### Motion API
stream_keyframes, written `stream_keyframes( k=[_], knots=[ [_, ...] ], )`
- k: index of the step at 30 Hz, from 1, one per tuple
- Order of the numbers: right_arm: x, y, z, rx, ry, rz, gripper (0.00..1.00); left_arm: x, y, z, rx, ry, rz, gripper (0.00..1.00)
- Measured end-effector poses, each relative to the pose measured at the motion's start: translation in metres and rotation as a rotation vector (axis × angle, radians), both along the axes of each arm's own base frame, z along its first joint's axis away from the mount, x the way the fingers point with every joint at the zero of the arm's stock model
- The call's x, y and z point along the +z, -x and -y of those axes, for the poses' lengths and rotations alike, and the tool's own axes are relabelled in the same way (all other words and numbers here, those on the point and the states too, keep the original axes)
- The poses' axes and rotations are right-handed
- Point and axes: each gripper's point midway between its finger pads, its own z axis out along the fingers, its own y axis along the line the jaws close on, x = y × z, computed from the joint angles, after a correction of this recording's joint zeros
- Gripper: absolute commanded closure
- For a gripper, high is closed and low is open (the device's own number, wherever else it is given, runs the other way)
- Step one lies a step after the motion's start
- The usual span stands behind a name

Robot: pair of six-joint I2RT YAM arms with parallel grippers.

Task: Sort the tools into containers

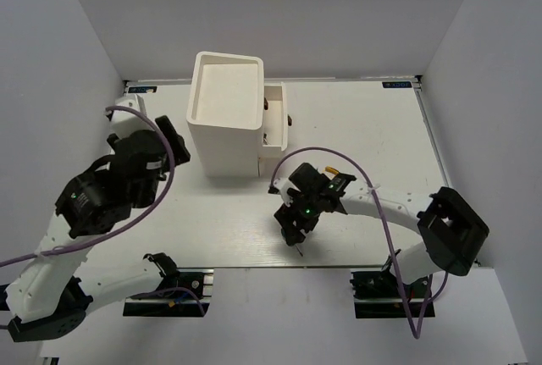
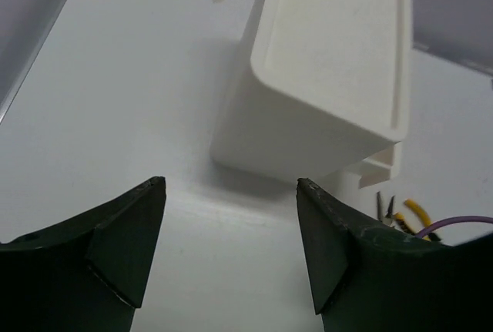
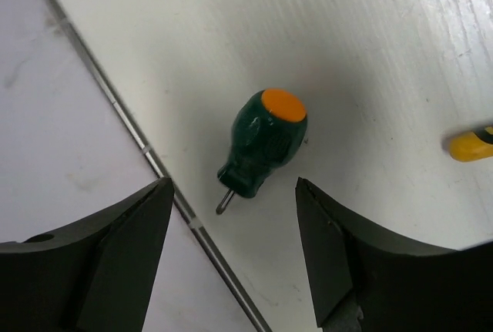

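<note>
Lying loose: one stubby screwdriver (image 3: 266, 139), one pliers (image 2: 402, 213); one cabinet (image 1: 224, 115).

cabinet (image 1: 224, 119) blocks centre, open tabletop (image 1: 229, 225) before it

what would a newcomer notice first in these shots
The tall white cabinet stands toward the far side of the table, drawers pulled out on the right arm's side. A stubby green screwdriver with an orange cap lies near the table's near edge, right below the open right gripper. The left gripper, open and empty, faces the cabinet.
</note>
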Motion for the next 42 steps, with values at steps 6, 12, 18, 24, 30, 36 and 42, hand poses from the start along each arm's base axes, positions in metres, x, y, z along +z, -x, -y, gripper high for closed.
stream_keyframes(
  k=[6, 12, 18, 24, 30, 36, 42],
  knots=[
    [-0.030, -0.002, -0.001, -0.071, 0.140, 0.052, 0.32, -0.051, 0.006, -0.002, 0.043, -0.056, -0.147, 0.21],
    [-0.038, -0.017, -0.015, -0.105, 0.196, 0.186, 0.73, -0.054, 0.010, -0.005, 0.057, -0.041, -0.155, 0.21],
    [-0.034, -0.026, -0.014, -0.145, 0.220, 0.234, 1.00, -0.084, 0.008, -0.001, 0.064, -0.067, -0.195, 0.21],
    [0.032, -0.052, -0.011, -0.175, 0.062, 0.353, 1.00, -0.145, 0.014, 0.003, 0.120, -0.013, -0.279, 0.24],
    [0.148, -0.136, -0.014, -0.340, -0.155, 0.612, 1.00, -0.203, 0.042, -0.009, 0.162, 0.158, -0.311, 0.25],
    [0.181, -0.218, -0.009, -0.582, -0.196, 0.623, 1.00, -0.198, 0.041, -0.002, 0.150, 0.196, -0.310, 0.25],
    [0.192, -0.295, -0.033, -0.759, -0.275, 0.527, 1.00, -0.205, 0.032, 0.019, 0.100, 0.175, -0.358, 0.25]
  ],
)
